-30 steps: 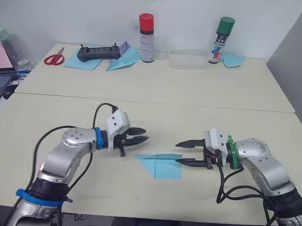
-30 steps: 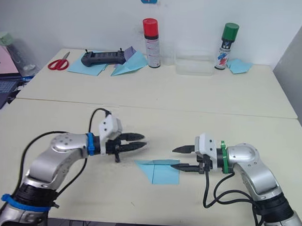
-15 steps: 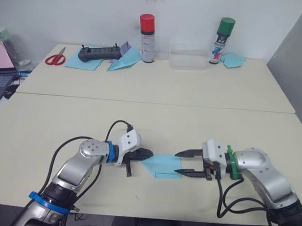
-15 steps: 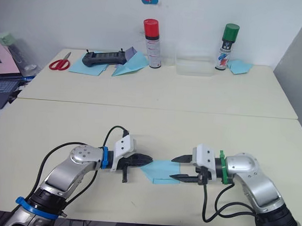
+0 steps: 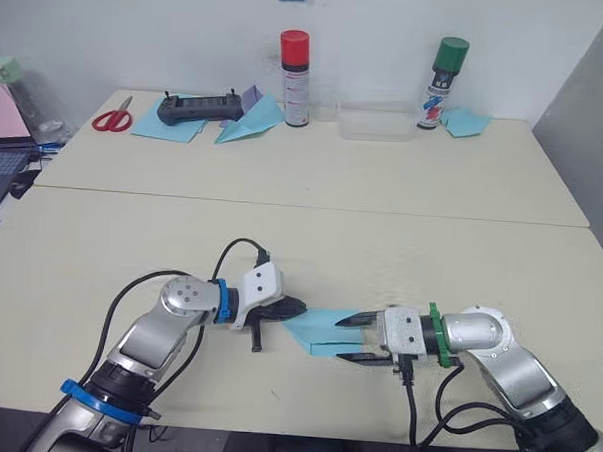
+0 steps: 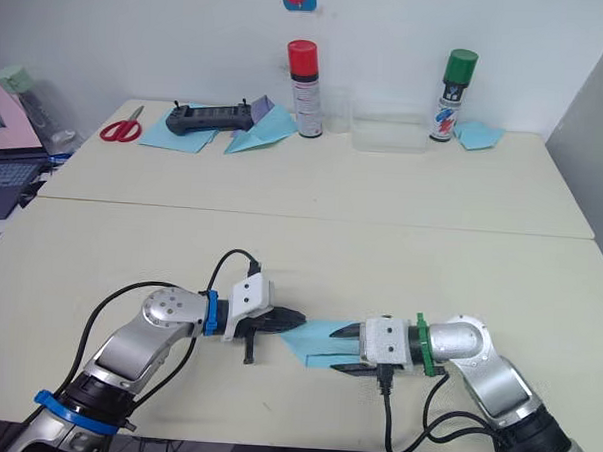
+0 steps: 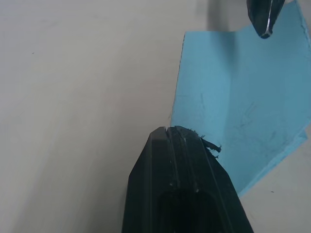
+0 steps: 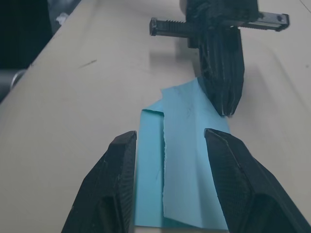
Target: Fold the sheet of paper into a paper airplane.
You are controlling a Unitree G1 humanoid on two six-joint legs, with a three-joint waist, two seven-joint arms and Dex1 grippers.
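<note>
- The left gripper has its two black fingers pressed together, the tips on the left edge of the sheet of paper; whether they pinch the edge or only press on it cannot be told.
- The right gripper has its fingers spread, one along each long side of the folded sheet, which lies between them in the right wrist view.
- The sheet of paper is light blue, partly folded, with a raised flap running along its length, and it lies flat on the near part of the table, between the two grippers.
- The table is a pale cream surface; a seam crosses it between the near part and the far part.
- At the far left lie red-handled scissors, a black controller on a sheet of light blue paper, and a light blue paper dart with a purple scrap.
- Along the white back wall stand a red-capped spray can, a clear plastic tray and a green-capped spray can, with another folded blue paper just beside the green can.
</note>
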